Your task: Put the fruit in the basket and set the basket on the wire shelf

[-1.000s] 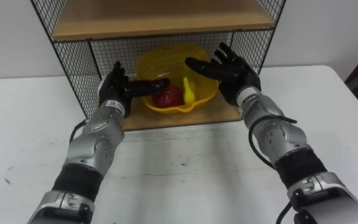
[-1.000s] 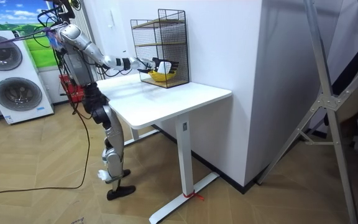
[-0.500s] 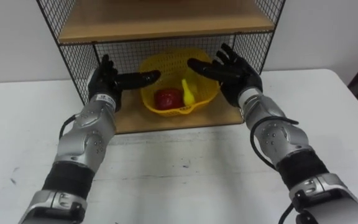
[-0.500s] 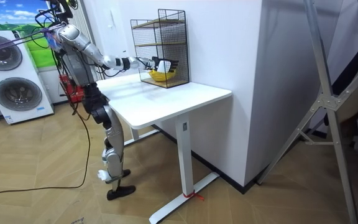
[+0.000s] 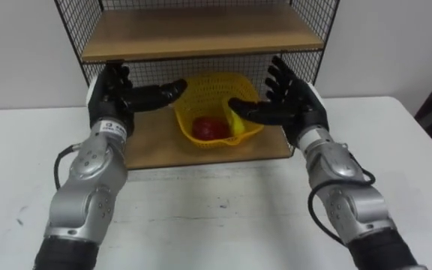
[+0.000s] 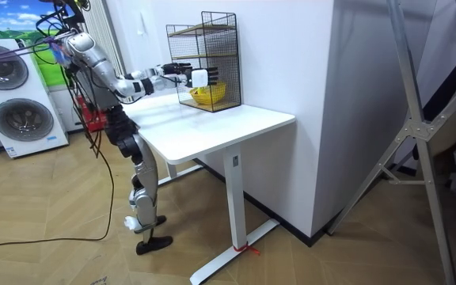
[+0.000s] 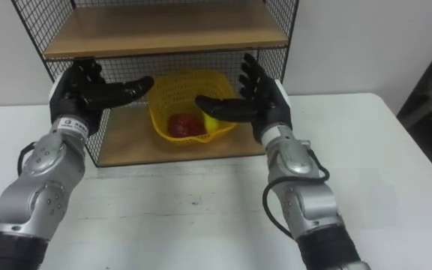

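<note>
1. Seeing the yellow basket (image 5: 201, 94) on the lower board of the wire shelf (image 5: 156, 142), with red fruit (image 5: 210, 128) and yellow fruit (image 5: 238, 124) inside
2. My left hand (image 5: 115, 96) and right hand (image 5: 295, 109) flank it left and right, fingers released and spread

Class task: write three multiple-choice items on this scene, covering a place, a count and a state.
1. Where is the yellow mesh basket? A white table; B lower wooden board of the black wire shelf; C top board.
2. How many fruits lie in it? A one; B two; C four.
3. The robot's hands are: A open; B shut on the basket; C holding fruit.
Answers: 1 B, it rests there. 2 B, a red fruit and a yellow fruit. 3 A, left hand and right hand flank it, fingers spread.
</note>
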Available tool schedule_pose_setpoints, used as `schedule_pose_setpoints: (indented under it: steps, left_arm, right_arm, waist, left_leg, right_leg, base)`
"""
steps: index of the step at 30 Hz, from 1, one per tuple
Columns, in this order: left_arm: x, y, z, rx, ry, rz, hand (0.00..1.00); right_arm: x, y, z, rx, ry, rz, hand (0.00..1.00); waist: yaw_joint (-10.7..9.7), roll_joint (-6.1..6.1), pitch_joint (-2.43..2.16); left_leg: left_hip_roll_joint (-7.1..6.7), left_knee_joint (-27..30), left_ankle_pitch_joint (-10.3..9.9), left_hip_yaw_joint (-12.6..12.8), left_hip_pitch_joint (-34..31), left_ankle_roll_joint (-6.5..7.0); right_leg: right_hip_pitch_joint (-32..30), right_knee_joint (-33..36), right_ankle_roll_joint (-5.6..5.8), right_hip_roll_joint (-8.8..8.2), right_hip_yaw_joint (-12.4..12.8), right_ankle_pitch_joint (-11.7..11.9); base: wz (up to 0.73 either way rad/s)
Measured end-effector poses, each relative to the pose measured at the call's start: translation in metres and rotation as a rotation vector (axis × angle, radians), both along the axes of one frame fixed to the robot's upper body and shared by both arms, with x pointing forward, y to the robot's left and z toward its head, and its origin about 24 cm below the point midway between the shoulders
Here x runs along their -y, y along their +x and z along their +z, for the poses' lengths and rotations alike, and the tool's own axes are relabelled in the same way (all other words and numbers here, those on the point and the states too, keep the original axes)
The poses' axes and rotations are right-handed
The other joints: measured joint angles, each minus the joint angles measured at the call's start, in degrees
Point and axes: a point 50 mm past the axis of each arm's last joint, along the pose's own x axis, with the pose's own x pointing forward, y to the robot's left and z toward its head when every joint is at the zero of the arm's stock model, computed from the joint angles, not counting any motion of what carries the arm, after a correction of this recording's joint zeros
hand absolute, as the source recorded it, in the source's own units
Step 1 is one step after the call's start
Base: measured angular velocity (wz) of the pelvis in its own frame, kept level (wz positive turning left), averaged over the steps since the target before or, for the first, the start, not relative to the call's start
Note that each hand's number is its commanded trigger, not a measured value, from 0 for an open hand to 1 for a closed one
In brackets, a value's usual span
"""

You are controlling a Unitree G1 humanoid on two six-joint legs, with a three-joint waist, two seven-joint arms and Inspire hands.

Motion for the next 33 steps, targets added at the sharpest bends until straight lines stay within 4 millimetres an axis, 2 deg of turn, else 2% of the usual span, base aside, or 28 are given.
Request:
schedule_pose_setpoints:
  steps: [3, 8, 13, 14, 17, 21, 24, 27, 30, 33]
  left_arm:
    - [-0.002, -0.004, 0.000, 0.029, 0.010, -0.008, 0.00]
    - [-0.001, -0.015, -0.006, 0.026, 0.009, -0.023, 0.00]
    - [-0.003, -0.029, -0.007, 0.054, 0.001, -0.026, 0.00]
    - [-0.003, -0.032, -0.010, 0.049, -0.001, -0.027, 0.00]
    - [-0.005, -0.043, -0.022, 0.011, -0.002, -0.030, 0.00]
    - [-0.014, -0.070, -0.047, -0.080, 0.003, -0.011, 0.00]
    - [-0.012, -0.084, -0.060, -0.139, 0.000, -0.028, 0.00]
    - [-0.010, -0.093, -0.063, -0.140, -0.009, -0.066, 0.00]
    - [-0.009, -0.102, -0.066, -0.147, -0.001, -0.102, 0.00]
    - [-0.010, -0.110, -0.065, -0.132, -0.011, -0.108, 0.00]
  right_arm:
    - [0.010, -0.009, -0.005, -0.006, -0.020, -0.023, 0.00]
    - [0.013, -0.028, -0.013, -0.010, -0.009, -0.021, 0.00]
    - [0.014, -0.043, -0.012, 0.007, -0.015, -0.009, 0.00]
    - [0.015, -0.043, -0.010, 0.015, -0.018, -0.009, 0.00]
    - [0.017, -0.054, -0.010, 0.026, -0.012, 0.001, 0.00]
    - [0.021, -0.073, -0.017, -0.001, -0.020, 0.013, 0.00]
    - [0.021, -0.081, -0.019, -0.008, -0.025, 0.032, 0.00]
    - [0.020, -0.084, -0.011, 0.027, 0.005, 0.059, 0.00]
    - [0.023, -0.089, -0.007, 0.055, 0.022, 0.051, 0.00]
    - [0.030, -0.101, -0.011, 0.047, 0.024, 0.021, 0.00]
  waist:
    - [0.3, -0.74, 0.29]
    - [0.1, -1.27, 0.54]
    - [-0.9, -1.11, 0.54]
    - [-1.1, -0.99, 0.60]
    - [-1.2, -0.83, 0.52]
    - [-1.4, -0.88, 0.50]
    - [-1.6, -1.05, 0.53]
    - [-1.7, -1.38, 0.32]
    - [-1.8, -1.44, 0.35]
    - [-1.8, -1.44, 0.37]
  left_leg:
    - [0.00, -0.9, 0.4, 0.2, 0.8, -0.07]
    - [0.11, -1.1, 0.4, 0.4, 0.5, -0.10]
    - [0.22, -1.1, 0.7, 0.9, -0.7, -0.13]
    - [0.27, -1.2, 0.8, 1.1, -0.7, -0.12]
    - [0.38, -1.7, 0.8, 1.6, -0.5, -0.13]
    - [0.42, -1.9, 0.7, 2.0, -0.3, -0.13]
    - [0.43, -1.9, 0.7, 2.1, -0.8, -0.13]
    - [0.49, -1.7, 0.7, 2.3, -1.7, -0.12]
    - [0.53, -1.5, 0.8, 2.2, -2.3, -0.12]
    - [0.52, -1.8, 0.7, 2.2, -2.4, -0.13]
  right_leg:
    - [0.3, -0.6, 0.00, 0.02, 0.3, 0.0]
    - [-0.1, -1.4, -0.04, 0.16, 0.1, 0.3]
    - [-0.9, -1.6, -0.06, 0.44, 0.6, 0.8]
    - [-1.1, -1.5, -0.07, 0.60, 1.3, 0.9]
    - [-1.0, -1.5, -0.04, 0.64, 1.7, 1.0]
    - [-1.6, -1.6, 0.02, 0.59, 1.8, 0.9]
    - [-2.1, -1.5, 0.02, 0.55, 1.8, 0.9]
    - [-3.0, -1.5, -0.04, 0.63, 2.2, 0.9]
    - [-3.3, -1.4, -0.07, 0.73, 2.4, 1.1]
    - [-3.6, -1.6, 0.03, 0.78, 2.8, 1.0]
  base:
    - [-0.03]
    - [-0.01]
    - [-0.02]
    - [-0.11]
    - [-0.09]
    - [-0.05]
    - [-0.03]
    - [-0.01]
    - [0.00]
    - [0.00]
